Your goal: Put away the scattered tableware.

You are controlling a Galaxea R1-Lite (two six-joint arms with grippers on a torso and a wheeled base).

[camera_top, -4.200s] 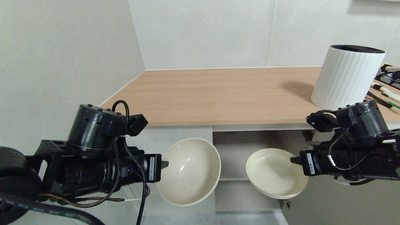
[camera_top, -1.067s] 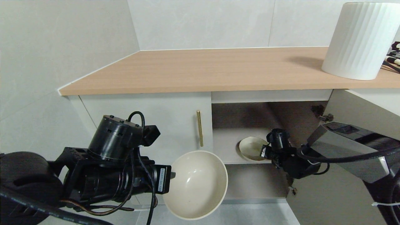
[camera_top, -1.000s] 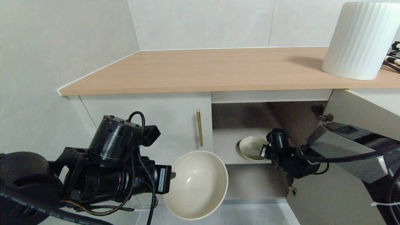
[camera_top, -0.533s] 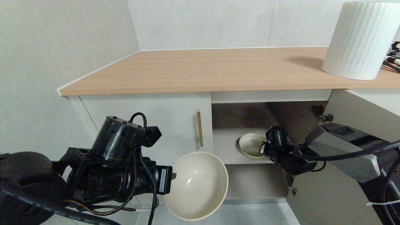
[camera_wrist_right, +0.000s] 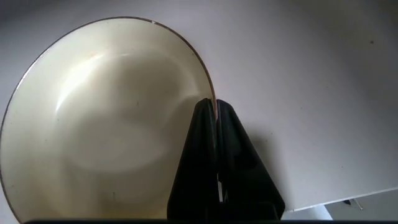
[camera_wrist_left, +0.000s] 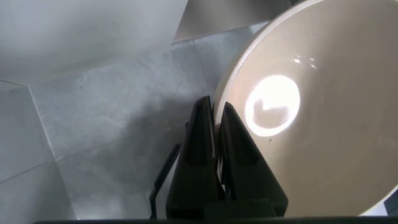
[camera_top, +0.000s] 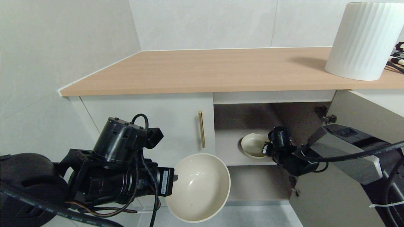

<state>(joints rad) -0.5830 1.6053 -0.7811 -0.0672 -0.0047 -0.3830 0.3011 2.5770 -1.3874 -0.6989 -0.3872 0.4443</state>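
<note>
The counter (camera_top: pixel 221 69) runs across the far side, with a white ribbed container (camera_top: pixel 363 41) at its right end. Below it the cabinet (camera_top: pixel 271 96) has its right door (camera_top: pixel 356 110) swung open and its left door (camera_top: pixel 142 107) closed.

The bowl (camera_top: pixel 199 186) hangs near and left of the opening, over the floor (camera_top: pixel 252 217), tipped so its hollow faces the camera. The left gripper (camera_wrist_left: pixel 216 124) is closed narrowly on its rim at one spot. The smaller dish (camera_top: pixel 252 145) is inside the cabinet, over the left part of the shelf (camera_top: pixel 227 154). The right gripper (camera_wrist_right: pixel 216 118) is pinched on its right rim. Whether the dish's base sits flat on the shelf I cannot tell.

The risks, as I judge them:
- If the dish is not fully down when the fingers part, it may drop and chip.
- If a finger catches the rim as the arm withdraws, it could drag the dish towards the shelf's near edge.
- The right arm lies close to the open door, so a wide pull-back might strike it.
- The bowl is held by a thin rim grip alone, so a jolt could let it pivot or slip to the floor.
- On its way in, the bowl could clip the brass handle (camera_top: pixel 202 129) or the right arm.
</note>
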